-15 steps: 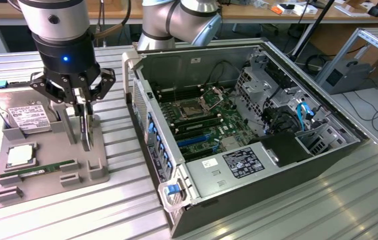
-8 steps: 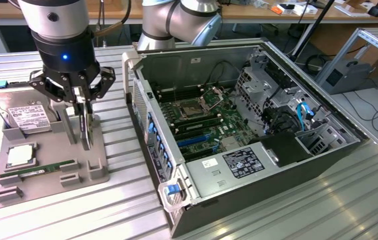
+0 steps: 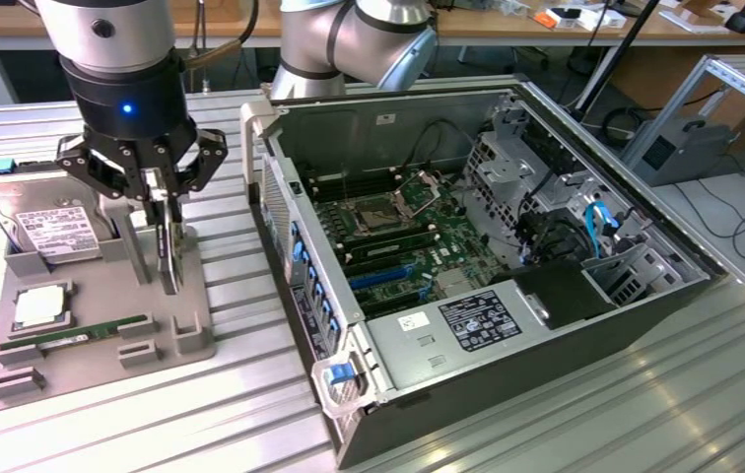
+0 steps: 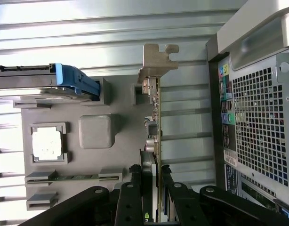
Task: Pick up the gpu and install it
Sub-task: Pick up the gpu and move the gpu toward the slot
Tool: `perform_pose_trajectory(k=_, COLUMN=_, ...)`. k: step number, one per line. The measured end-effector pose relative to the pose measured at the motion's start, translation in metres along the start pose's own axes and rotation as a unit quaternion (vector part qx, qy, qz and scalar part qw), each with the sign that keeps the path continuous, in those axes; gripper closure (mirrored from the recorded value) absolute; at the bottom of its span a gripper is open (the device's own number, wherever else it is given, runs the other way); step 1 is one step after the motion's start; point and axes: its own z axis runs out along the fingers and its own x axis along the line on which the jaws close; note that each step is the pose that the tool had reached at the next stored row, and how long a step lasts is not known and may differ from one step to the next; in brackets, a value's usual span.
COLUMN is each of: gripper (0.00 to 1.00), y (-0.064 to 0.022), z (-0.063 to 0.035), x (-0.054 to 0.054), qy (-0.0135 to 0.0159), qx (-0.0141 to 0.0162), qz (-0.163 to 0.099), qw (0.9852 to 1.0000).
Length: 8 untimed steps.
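Observation:
The gpu [image 3: 170, 261] is a thin dark card standing on edge in the grey parts holder [image 3: 97, 286] on the exterior view's left. My gripper [image 3: 163, 222] reaches straight down over it. In the wrist view the gpu [image 4: 157, 117] runs edge-on away from the camera, with its pale metal bracket [image 4: 156, 61] at the far end. My gripper [image 4: 150, 172] is shut on the near part of the card, one black finger on each flat side. I cannot tell whether the card's lower edge still rests in the holder.
The open computer case [image 3: 386, 128] lies to the exterior view's right of the holder, its motherboard and blue slots [image 3: 379, 278] exposed; its perforated rear panel [image 4: 257, 117] is close beside the card. The holder also carries a hard drive [image 3: 50, 225], a processor [image 3: 37, 307] and a green RAM stick [image 3: 77, 335].

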Motion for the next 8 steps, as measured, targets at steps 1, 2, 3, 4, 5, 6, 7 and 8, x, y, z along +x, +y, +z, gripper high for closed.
perform_pose_trajectory(k=1, gripper=0.73, y=0.0, z=-0.0004, x=0.0, qy=0.0, qx=0.0, qz=0.0, qw=1.0)
perform_pose_trajectory(k=2, gripper=0.73, y=0.0, z=-0.0009, x=0.0, qy=0.0, qx=0.0, qz=0.0, qw=1.0)
perform_pose_trajectory(k=3, gripper=0.73, y=0.0, z=-0.0012, x=0.0, qy=0.0, qx=-0.0001, qz=0.0, qw=1.0)
perform_pose_trajectory(k=4, gripper=0.73, y=0.0001, z=-0.0017, x=-0.0001, qy=0.0, qx=-0.0001, qz=0.0, qw=1.0)
perform_pose_trajectory(k=5, gripper=0.73, y=0.0001, z=-0.002, x=0.0, qy=0.0, qx=-0.0001, qz=0.0, qw=1.0)
perform_pose_trajectory(k=6, gripper=0.73, y=0.0001, z=-0.0021, x=0.0, qy=0.0, qx=-0.0002, qz=0.0, qw=1.0)
perform_pose_trajectory(k=7, gripper=0.73, y=0.0001, z=-0.0023, x=0.0, qy=0.0001, qx=-0.0002, qz=0.0, qw=1.0)
perform_pose_trajectory(k=8, gripper=0.73, y=0.0001, z=-0.0024, x=-0.0001, qy=0.0, qx=-0.0003, qz=0.0, qw=1.0)
